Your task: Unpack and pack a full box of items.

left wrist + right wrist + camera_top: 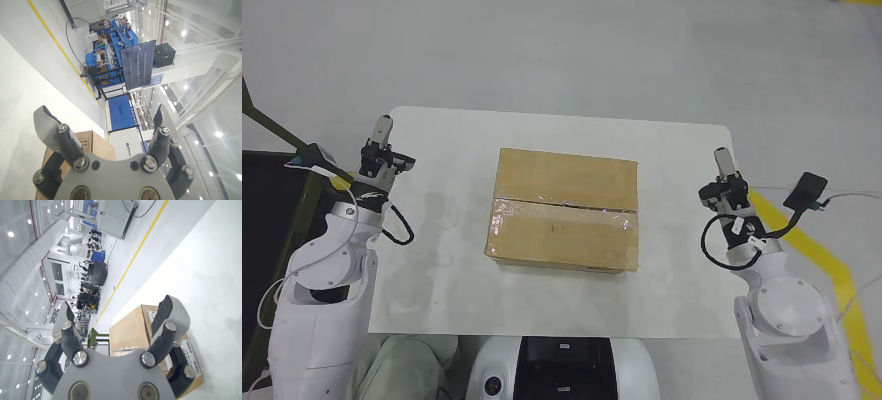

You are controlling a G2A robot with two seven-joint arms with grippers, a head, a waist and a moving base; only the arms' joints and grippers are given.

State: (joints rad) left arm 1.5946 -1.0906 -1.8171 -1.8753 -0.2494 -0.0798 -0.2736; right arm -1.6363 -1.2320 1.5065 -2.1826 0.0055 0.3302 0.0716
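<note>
box taped shut, centre of white table | left gripper at box's 9 o'clock, jaws spread, empty | right gripper at 3 o'clock, jaws spread, empty

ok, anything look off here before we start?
Nothing stands out. The box sits flat on the table, flaps shut, and the tape along the seam is wrinkled but intact. The left tool and right tool are open, apart from it on either side.
</note>
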